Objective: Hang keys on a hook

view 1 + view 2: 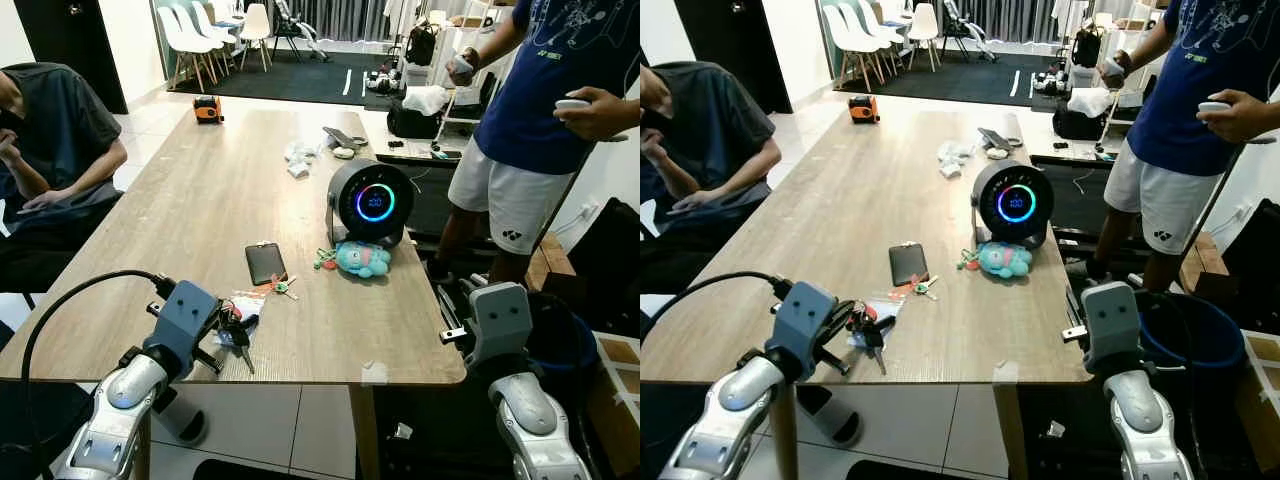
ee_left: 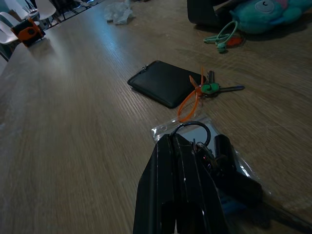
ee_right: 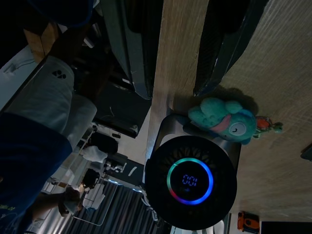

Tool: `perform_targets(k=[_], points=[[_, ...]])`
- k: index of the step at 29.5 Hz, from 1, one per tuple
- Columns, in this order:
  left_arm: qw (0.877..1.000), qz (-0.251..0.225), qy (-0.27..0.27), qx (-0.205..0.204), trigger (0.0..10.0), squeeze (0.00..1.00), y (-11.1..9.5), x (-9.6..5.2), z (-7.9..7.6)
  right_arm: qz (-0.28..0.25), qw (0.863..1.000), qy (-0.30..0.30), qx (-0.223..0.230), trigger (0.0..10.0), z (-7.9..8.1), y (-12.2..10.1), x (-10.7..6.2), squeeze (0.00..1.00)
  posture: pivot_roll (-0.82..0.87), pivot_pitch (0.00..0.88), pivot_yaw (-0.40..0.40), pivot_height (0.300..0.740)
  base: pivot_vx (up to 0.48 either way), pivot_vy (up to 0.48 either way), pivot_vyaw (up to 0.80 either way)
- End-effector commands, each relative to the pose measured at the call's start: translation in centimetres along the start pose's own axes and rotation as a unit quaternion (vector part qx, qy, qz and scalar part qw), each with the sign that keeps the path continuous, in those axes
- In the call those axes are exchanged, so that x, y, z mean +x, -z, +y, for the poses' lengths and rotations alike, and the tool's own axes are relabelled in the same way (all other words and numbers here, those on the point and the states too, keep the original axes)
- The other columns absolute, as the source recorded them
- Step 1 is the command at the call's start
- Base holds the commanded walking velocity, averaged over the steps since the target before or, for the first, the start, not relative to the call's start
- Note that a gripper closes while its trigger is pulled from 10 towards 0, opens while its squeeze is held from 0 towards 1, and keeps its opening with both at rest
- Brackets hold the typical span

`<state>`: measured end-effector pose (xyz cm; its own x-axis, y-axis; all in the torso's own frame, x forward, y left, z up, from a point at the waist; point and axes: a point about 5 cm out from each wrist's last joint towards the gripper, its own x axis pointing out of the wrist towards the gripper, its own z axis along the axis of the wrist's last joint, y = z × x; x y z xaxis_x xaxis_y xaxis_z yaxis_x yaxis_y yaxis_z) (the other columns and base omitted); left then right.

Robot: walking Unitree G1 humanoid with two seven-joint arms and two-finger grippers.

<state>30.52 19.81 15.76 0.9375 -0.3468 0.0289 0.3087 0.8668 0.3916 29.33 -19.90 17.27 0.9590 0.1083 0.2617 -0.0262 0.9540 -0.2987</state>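
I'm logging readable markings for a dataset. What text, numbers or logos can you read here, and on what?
"001": mirrored, probably "100", on the round speaker's display.
Logo on the person's white shorts: too small to read.
Print on the person's blue shirt: unreadable.
Phone: screen dark, no text.

On the table (image 1: 190, 200), near edge: my left pincer (image 1: 235, 330) over a bunch of keys (image 1: 238, 335) lying on a plastic bag (image 1: 245, 305). Just behind these: phone (image 1: 265, 263), with a second key set (image 1: 283, 286) touching its right near corner. Toward the right edge: round speaker (image 1: 371, 203), plush toy (image 1: 362, 259) before it. Far left corner: tape measure (image 1: 207, 109). My right pincer (image 3: 180, 48) hangs off the right edge.
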Motion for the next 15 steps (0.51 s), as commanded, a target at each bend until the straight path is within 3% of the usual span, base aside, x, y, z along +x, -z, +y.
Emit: perform_targets(k=[1,4,8,15], points=[[1.000,0.006,-0.006,-0.030,10.0,0.00,0.2,-0.4,-0.1,0.005,1.000,-0.001,0.002,10.0,0.1,0.3,-0.2,0.00,-0.02,0.143,0.009,0.740,0.000,0.000,0.00],[0.999,-0.008,-0.024,-0.046,10.0,0.00,-0.7,-0.3,0.7,0.005,1.000,-0.003,0.001,10.0,-0.1,0.3,-0.2,0.00,-0.02,0.142,0.005,0.740,0.000,0.000,0.00],[0.998,-0.021,-0.038,-0.038,10.0,0.00,-1.3,-0.2,1.4,0.004,1.000,-0.009,0.001,10.0,0.1,0.2,0.0,0.00,-0.02,0.141,0.001,0.740,0.000,0.000,0.00],[0.998,-0.012,-0.040,-0.036,10.0,0.00,-0.7,-0.5,1.1,0.003,1.000,-0.009,-0.001,10.0,0.0,0.2,0.2,0.00,-0.02,0.138,-0.004,0.740,0.000,0.000,0.00]])
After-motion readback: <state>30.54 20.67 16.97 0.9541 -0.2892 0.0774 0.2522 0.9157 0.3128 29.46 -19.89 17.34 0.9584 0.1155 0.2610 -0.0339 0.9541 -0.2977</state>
